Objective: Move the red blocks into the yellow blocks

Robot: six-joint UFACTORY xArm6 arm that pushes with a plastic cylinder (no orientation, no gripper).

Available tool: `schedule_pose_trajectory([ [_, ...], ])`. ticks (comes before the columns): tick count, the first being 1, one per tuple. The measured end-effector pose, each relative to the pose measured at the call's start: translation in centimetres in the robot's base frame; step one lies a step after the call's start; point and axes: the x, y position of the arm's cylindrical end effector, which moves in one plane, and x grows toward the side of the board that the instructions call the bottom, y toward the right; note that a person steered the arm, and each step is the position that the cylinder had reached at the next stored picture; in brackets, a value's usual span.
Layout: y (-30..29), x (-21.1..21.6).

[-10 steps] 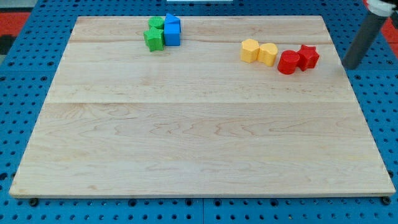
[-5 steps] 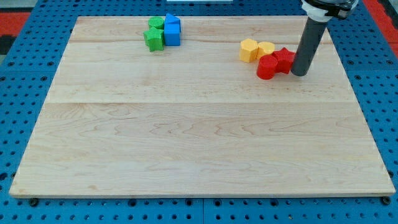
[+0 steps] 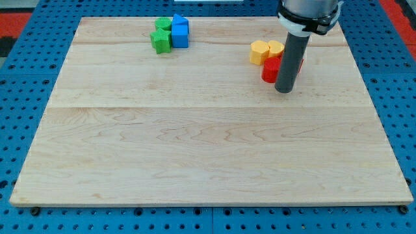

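Observation:
Two yellow blocks (image 3: 260, 51) (image 3: 275, 48) sit side by side near the view's top right. A red round block (image 3: 270, 70) presses against their lower edge. A second red block (image 3: 300, 62) shows only as a sliver at the right of the rod. My tip (image 3: 284, 90) rests on the board just below and right of the red round block, with the rod covering most of the second red block.
Green blocks (image 3: 160, 36) and two blue blocks (image 3: 180, 32) cluster near the view's top left. The wooden board (image 3: 208, 136) lies on a blue pegboard.
The rod swept from the right edge leftwards, shoving both red blocks left until they met the yellow pair. The yellow blocks shifted slightly.

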Motion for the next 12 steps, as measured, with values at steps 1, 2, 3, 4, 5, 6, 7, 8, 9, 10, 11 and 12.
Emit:
schedule_pose_trajectory([
  [1,0.0,-0.1],
  [2,0.0,-1.0],
  [3,0.0,-2.3],
  [4,0.0,-3.2],
  [5,0.0,-3.3],
  [6,-0.5,-3.2],
  [7,-0.7,-2.4],
  [8,2.7,-0.8],
  [9,5.3,-1.0],
  [10,5.5,-2.0],
  [11,5.5,-3.5],
  [12,5.0,-4.5],
])
